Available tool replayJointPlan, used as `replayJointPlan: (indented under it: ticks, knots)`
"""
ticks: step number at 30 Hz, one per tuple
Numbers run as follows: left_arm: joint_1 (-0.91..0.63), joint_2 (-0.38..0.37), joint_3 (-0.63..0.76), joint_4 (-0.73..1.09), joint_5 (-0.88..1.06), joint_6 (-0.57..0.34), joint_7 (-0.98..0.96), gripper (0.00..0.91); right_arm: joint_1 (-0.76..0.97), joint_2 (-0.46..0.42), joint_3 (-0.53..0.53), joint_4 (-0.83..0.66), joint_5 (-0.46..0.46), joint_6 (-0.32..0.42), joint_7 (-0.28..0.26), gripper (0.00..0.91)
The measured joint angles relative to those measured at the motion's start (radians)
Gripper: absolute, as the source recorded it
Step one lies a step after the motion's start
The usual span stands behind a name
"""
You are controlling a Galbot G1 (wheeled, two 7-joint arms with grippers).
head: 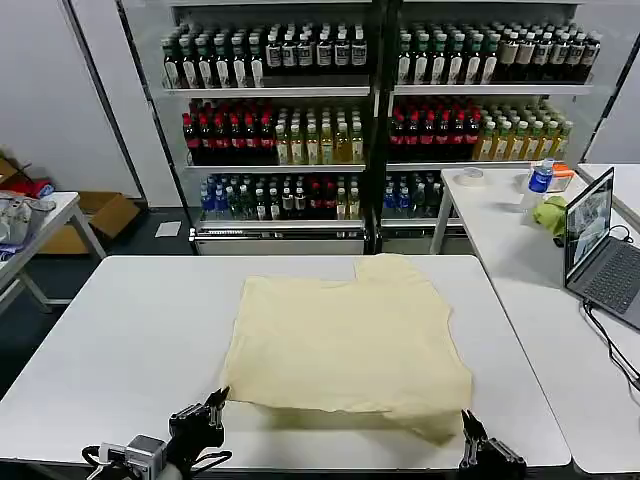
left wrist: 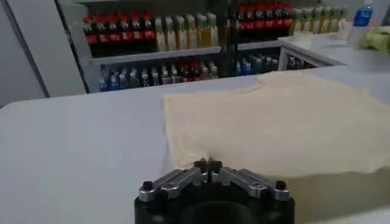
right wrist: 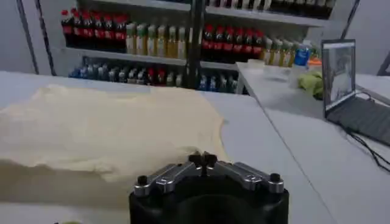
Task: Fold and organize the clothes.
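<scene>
Cream T-shirt point(head: 348, 345) lay partly folded on white bench point(head: 120, 330), left gripper point(head: 212, 403) and right gripper point(head: 466, 424) sat low at near hem corners, jaws pressed together, gripping the hem.

Closed left tool point(left wrist: 208, 164) touching T-shirt point(left wrist: 280, 122) edge

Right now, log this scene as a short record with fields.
shirt: cream-yellow T-shirt lying on the white table, near edge lifted and casting a shadow
left gripper: at the shirt's near left corner, jaws shut on the hem
right gripper: at the near right corner, jaws shut on the hem
side table: laptop, lime-green cloth
</scene>
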Motion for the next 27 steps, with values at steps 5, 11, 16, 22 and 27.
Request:
replayJointPlan:
  ticks: [5,11,16,22,27]
  knots:
    - [-0.031,0.007,0.009,0.028,-0.014,-0.017,0.007,0.010,0.084,-0.036,0.011,-0.042,0.039,-0.001,-0.002,0.000]
    - [-0.078,0.016,0.029,0.071,-0.039,-0.040,0.011,0.010,0.182,-0.073,0.003,-0.096,0.073,-0.011,-0.006,0.000]
    - [-0.132,0.029,0.047,0.111,-0.064,-0.051,0.014,0.010,0.265,-0.098,-0.011,-0.145,0.087,-0.023,-0.016,0.000]
    - [-0.198,0.050,0.066,0.158,-0.088,-0.061,0.015,0.010,0.369,-0.131,-0.037,-0.206,0.101,-0.040,-0.029,0.000]
    - [-0.254,0.054,0.085,0.198,-0.096,-0.064,0.016,0.010,0.457,-0.145,-0.065,-0.260,0.105,-0.049,-0.039,0.000]
